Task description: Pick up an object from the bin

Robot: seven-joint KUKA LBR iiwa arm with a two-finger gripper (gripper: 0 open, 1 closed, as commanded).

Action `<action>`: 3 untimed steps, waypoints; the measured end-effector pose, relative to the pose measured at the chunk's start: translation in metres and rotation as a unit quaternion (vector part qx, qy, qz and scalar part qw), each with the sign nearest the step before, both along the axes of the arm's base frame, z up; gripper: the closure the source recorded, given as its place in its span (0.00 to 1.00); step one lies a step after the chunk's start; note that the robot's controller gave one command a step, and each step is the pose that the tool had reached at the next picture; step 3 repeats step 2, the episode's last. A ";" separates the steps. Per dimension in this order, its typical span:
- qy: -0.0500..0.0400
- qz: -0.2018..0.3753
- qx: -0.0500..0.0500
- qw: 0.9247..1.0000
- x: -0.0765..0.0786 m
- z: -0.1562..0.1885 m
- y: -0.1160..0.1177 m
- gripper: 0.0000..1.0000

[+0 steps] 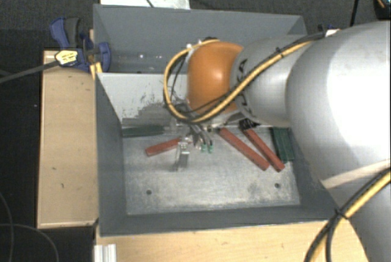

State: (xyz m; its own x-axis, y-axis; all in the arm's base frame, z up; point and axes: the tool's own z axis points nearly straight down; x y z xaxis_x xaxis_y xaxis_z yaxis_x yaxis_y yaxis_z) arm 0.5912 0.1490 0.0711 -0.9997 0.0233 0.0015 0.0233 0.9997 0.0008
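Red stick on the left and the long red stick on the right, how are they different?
The left red stick looks shorter; the right red stick looks longer. The left one slants up toward the right, the right one slants down. The left one ends by the gripper; the right one has another red stick beside it. Both are thin, reddish-brown, lying on the bin floor.

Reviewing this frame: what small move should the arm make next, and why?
Probably a short shift toward the view's left. The gripper sits low in the bin, at the right end of a reddish-brown stick; nearer the stick's middle, a grasp would likely hold steadier.
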 end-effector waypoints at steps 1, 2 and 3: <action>-0.001 -0.002 0.000 1.000 0.001 0.001 -0.001 1.00; -0.006 -0.024 0.002 1.000 -0.001 0.140 0.015 1.00; -0.006 -0.024 0.002 1.000 -0.001 0.140 0.015 1.00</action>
